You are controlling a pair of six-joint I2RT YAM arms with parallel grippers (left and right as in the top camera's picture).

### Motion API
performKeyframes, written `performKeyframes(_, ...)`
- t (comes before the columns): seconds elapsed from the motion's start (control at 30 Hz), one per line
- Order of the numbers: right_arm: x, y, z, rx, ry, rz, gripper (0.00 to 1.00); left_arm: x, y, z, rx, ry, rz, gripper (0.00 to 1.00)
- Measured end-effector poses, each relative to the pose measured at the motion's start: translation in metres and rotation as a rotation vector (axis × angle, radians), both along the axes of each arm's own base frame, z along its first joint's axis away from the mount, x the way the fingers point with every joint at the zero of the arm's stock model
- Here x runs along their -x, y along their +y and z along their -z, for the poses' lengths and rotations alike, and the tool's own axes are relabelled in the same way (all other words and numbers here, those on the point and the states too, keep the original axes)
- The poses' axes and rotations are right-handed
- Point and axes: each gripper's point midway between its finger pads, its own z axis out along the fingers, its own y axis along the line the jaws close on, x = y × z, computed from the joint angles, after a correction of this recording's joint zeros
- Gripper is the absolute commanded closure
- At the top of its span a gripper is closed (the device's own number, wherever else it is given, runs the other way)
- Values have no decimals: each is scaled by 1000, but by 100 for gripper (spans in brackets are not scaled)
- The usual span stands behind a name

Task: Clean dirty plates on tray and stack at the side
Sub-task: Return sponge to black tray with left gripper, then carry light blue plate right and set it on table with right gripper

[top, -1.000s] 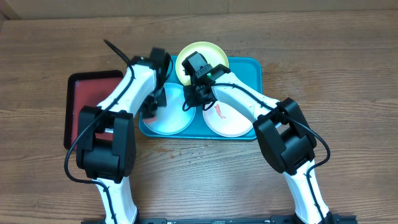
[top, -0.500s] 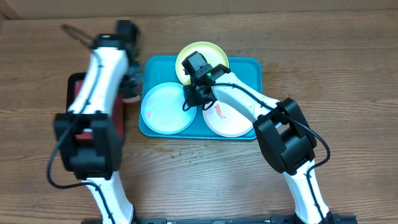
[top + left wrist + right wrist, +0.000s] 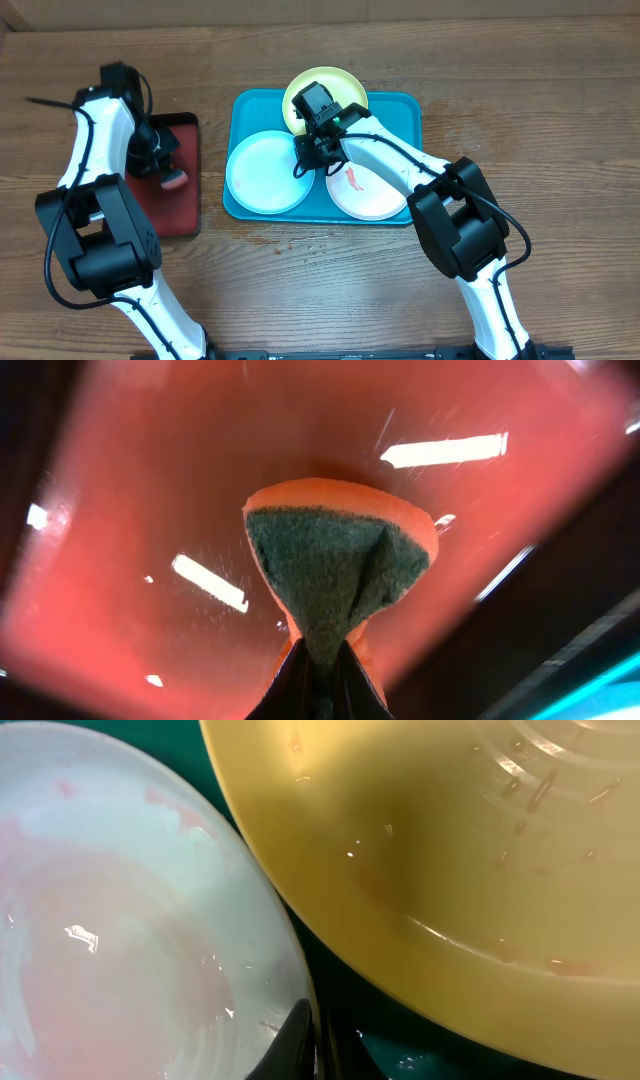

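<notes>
On the wooden table (image 3: 300, 280) the teal tray (image 3: 400, 108) lies crosswise in the middle, rectangular, with rounded corners and a raised rim. Two plates sit side by side in its near half.

The white plate (image 3: 370, 200) is on the right and has an orange-red smear on its left part. The light blue plate (image 3: 262, 175) is on the left. It looks clean from overhead, but the right wrist view shows faint pink stains across its glossy bowl.

The right gripper (image 3: 310, 1040) stands where these two plates nearly meet, its dark fingers pinched tight on the right rim of the light blue plate.

Just beyond it, the yellow-green plate (image 3: 450, 850) lies at the tray's far side, its far edge reaching out past the tray's rim. Its surface is shiny, with a few faint reddish marks. A strip of teal shows between it and the light blue plate.

Left of the teal tray, and apart from it, lies a black-rimmed dark red tray (image 3: 185, 205). The left gripper (image 3: 320, 665) hangs over it, clamped on a sponge (image 3: 340, 565) that is orange with a dark green scouring face and creased where the fingers squeeze it. Whether the sponge touches the red floor cannot be told.
</notes>
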Motion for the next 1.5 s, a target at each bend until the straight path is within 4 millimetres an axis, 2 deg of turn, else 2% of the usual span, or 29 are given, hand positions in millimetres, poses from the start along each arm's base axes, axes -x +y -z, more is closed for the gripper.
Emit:
performKeyframes(0.07, 0, 0, 0, 1, 1, 0, 96, 5, -2, 6, 6, 16, 9, 77)
performKeyframes(0.33, 2, -4, -8, 27, 13, -5, 96, 2, 2, 6, 2, 3, 3, 78)
performKeyframes(0.47, -6, -13, -21, 95, -28, 7, 96, 7, 10, -4, 7, 18, -20, 71)
performKeyframes(0.5, -8, -16, -25, 115, -40, 10, 96, 6, 14, -8, 6, 14, -27, 67)
performKeyframes(0.57, -14, -23, -39, 162, -90, 12, 96, 3, 21, -17, 1, -1, -39, 46)
performKeyframes(0.67, -24, -33, -70, 243, -188, 9, 96, -1, 28, -23, -6, -21, -53, 0)
performKeyframes(0.9, -41, -49, -154, 479, -485, 1, 96, -5, 30, -24, -10, -38, -57, 0)
performKeyframes(0.97, -41, -49, -171, 560, -558, -13, 96, -5, 30, -24, -10, -38, -57, 0)
performKeyframes(1.1, -33, -42, -187, 702, -649, -86, 96, -5, 30, -24, -11, -41, -57, 0)
performKeyframes(1.3, -19, -15, -202, 840, -735, -280, 96, -6, 30, -24, -13, -44, -57, 0)
performKeyframes(1.4, -19, -3, -213, 865, -798, -299, 96, -6, 30, -24, -12, -44, -57, 0)
performKeyframes(1.5, -22, -1, -228, 921, -857, -283, 96, -6, 30, -24, -12, -43, -57, 0)
